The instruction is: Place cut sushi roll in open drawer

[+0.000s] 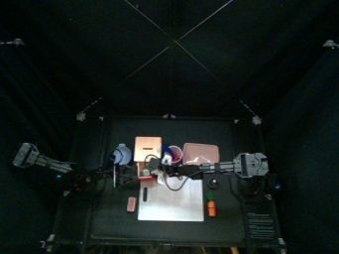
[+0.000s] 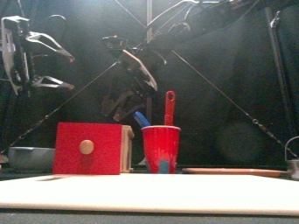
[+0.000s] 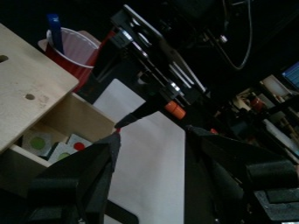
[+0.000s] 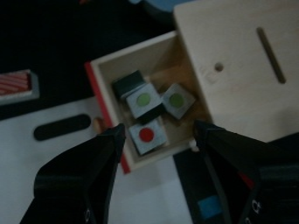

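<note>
Inside the drawer [image 4: 117, 70] I can see the cut sushi roll [image 4: 152, 109]: white square-looking slices lying flat on the pale floor, two with green centres and one with a red centre nearest the drawer's front wall. My left wrist camera also catches slices in that tray [image 3: 52, 144], a green-centred one and a red-centred one. The drawer stands pulled out of its light-wood cabinet [image 4: 251, 66], whose top shows a dark slot and a small dot. My right gripper [image 4: 158, 144] hovers just above the open drawer, jaws spread wide with nothing between them, the slices showing through the gap. My left gripper [image 3: 152, 162] sits beside the cabinet over a white mat [image 3: 152, 140]; its jaws stand wide open. From the front camera, the cabinet's red face with a round knob [image 2: 91, 147] stands on the mat, and just beside it a red cup [image 2: 162, 149] holds a red utensil and a blue one. From above, a pink tray [image 1: 200, 152] lies near the right arm, and a small orange piece [image 1: 211, 209] rests at the mat's edge
</note>
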`<state>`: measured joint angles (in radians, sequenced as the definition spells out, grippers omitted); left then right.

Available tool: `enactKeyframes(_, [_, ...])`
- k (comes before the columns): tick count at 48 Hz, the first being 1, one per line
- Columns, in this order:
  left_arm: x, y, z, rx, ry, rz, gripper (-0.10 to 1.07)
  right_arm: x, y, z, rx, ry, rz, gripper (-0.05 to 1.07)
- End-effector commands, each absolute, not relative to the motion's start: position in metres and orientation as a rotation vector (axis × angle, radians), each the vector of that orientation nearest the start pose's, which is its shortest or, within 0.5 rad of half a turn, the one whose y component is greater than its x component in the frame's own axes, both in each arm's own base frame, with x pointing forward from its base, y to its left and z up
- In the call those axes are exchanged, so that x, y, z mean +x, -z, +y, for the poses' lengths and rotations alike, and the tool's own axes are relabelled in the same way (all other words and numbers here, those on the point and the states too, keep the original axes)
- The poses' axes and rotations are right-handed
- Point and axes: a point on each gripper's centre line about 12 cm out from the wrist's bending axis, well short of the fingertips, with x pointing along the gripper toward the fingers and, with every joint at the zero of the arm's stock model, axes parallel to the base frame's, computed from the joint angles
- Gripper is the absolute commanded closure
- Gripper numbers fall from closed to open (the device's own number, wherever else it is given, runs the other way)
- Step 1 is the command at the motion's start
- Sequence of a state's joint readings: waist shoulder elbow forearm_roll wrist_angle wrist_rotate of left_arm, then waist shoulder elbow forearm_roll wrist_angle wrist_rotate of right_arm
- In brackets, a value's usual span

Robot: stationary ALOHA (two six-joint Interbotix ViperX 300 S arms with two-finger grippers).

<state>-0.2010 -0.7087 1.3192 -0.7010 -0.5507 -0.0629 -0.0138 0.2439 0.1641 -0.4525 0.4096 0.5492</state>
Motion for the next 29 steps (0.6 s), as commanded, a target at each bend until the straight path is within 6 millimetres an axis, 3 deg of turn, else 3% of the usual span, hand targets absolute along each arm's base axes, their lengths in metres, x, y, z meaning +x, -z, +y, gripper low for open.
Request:
enactKeyframes(1, [0.212, -0.207, -0.002, -0.635, -0.191, 0.096, 0.03, 0.478, -0.232, -0.017, 0.057, 0.204, 0.705, 0.08])
enactKeyframes(11, [0.212, -0.207, -0.001, -0.638, -0.194, 0.095, 0.03, 0.472, -0.227, -0.006, 0.051, 0.18, 0.719, 0.08])
enactKeyframes(19, [0.211, -0.206, -0.001, -0.633, -0.194, 0.098, 0.03, 0.469, -0.221, -0.008, 0.054, 0.186, 0.733, 0.08])
enactKeyframes(29, [0.211, -0.205, 0.002, -0.632, -0.21, 0.094, 0.03, 0.479, -0.225, -0.006, 0.054, 0.178, 0.718, 0.08])
